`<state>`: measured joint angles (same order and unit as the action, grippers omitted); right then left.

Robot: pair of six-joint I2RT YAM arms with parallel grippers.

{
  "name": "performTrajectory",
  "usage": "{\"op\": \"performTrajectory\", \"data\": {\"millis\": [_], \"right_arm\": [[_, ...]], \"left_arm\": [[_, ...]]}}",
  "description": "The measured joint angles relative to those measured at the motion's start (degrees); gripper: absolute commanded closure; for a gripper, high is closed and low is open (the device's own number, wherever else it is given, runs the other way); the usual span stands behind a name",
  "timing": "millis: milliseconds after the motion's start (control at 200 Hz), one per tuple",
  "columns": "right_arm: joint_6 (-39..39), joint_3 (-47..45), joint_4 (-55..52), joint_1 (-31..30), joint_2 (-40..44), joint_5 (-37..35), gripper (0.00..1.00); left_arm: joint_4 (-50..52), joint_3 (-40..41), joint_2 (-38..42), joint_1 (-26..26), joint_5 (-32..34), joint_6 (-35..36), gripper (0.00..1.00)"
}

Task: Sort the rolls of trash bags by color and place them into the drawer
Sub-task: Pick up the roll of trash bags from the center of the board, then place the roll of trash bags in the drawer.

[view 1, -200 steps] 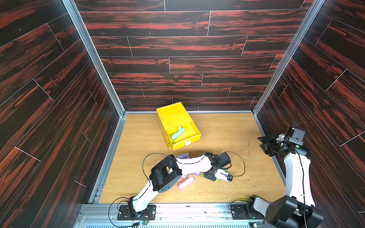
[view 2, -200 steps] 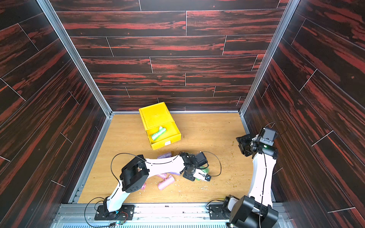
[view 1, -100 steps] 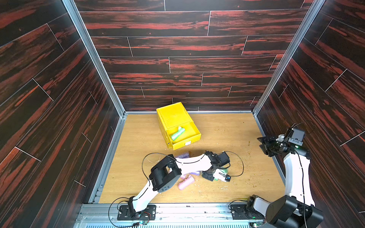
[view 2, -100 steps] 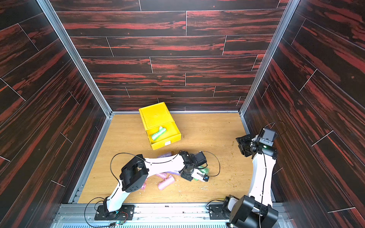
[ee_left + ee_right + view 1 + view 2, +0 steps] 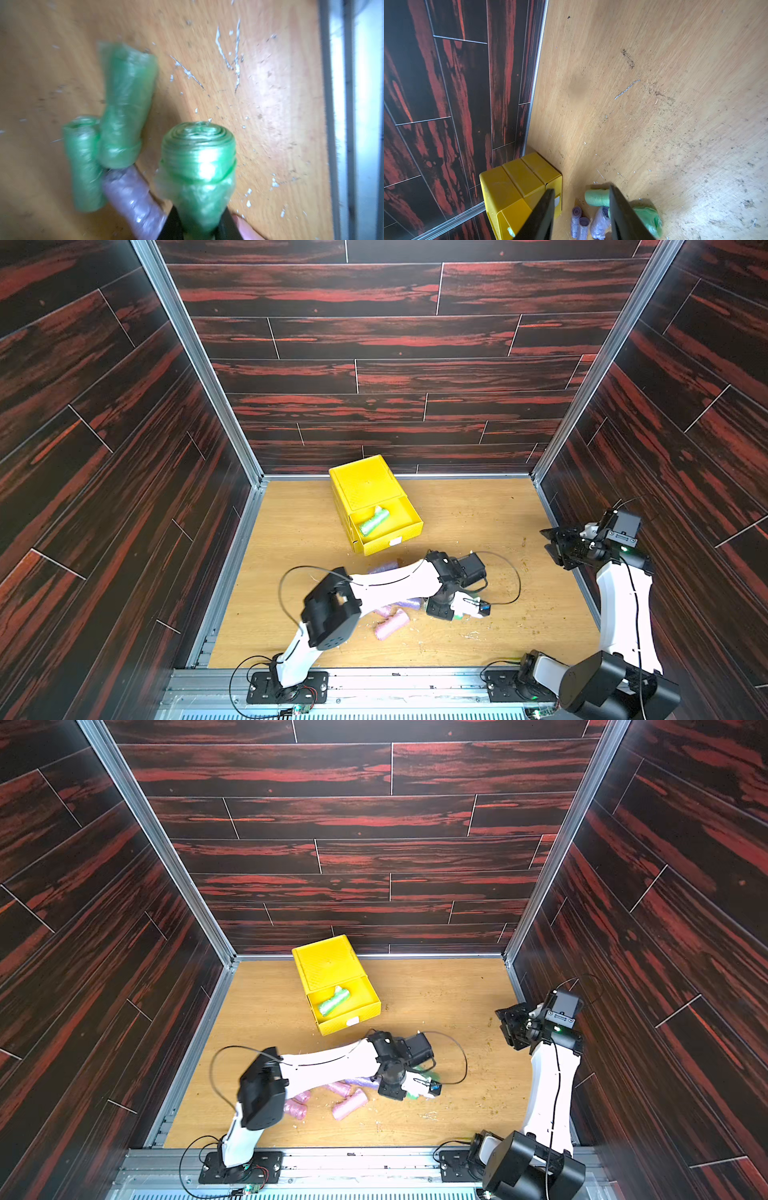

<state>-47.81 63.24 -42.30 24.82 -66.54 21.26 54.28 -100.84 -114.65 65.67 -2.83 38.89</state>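
At the far middle of the wooden table [image 5: 478, 506] stands the yellow drawer chest [image 5: 365, 485], its top drawer [image 5: 409, 519] pulled out toward the near side. One green roll [image 5: 374, 521] lies in it at a slant.

Near the middle of the table, the left arm stretches rightward and low, and the left gripper [image 5: 198, 225] is clamped on a second green roll [image 5: 198, 158]. Its dark fingers [image 5: 170, 224] pinch the roll's crumpled tail and its coiled end faces the wrist camera. Whether this roll is clear of the wood I cannot tell. Just beside it two more green rolls lie touching each other on the table, a long one [image 5: 126, 104] and a shorter one [image 5: 83, 164]. A lavender roll [image 5: 133, 199] lies with its end against them.

In both top views the arm covers most of this cluster. Left of the gripper and nearer, pink rolls lie loose on the wood, one clear of the arm [image 5: 350, 1104] and others partly under it [image 5: 296, 1110]. Another lavender roll [image 5: 384, 567] peeks out on the arm's far side, between the arm and the chest.

At the right edge of the table the right gripper [image 5: 555, 545] hangs raised above the wood, well apart from the rolls, pointing left with its jaws apart.
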Motion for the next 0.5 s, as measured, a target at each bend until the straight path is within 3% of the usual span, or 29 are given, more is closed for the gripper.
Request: {"op": "performTrajectory", "data": {"millis": [140,240,351,421,496], "right_arm": [[-0.11,0.0,0.24,0.0,0.0,0.74,0.53],[-0.11,0.0,0.28,0.0,0.15,1.03,0.53],[-0.17,0.0,0.33,-0.07,0.85,1.44,0.53],[-0.42,-0.2,0.59,-0.09,1.57,1.95,0.53],[-0.79,-0.98,1.11,-0.24,2.54,2.36,0.53]], "left_arm": [[-2.99,0.2,14.88,0.63,5.25,-7.87,1.0],[-3.08,-4.59,21.4,0.55,15.56,-13.03,1.0],[0.74,-15.76,20.68,-1.73,26.95,-18.01,1.0],[4.87,-23.82,17.38,-4.72,31.67,-20.74,1.0],[7.41,-27.15,14.64,-7.91,34.82,-22.91,1.0]]}}
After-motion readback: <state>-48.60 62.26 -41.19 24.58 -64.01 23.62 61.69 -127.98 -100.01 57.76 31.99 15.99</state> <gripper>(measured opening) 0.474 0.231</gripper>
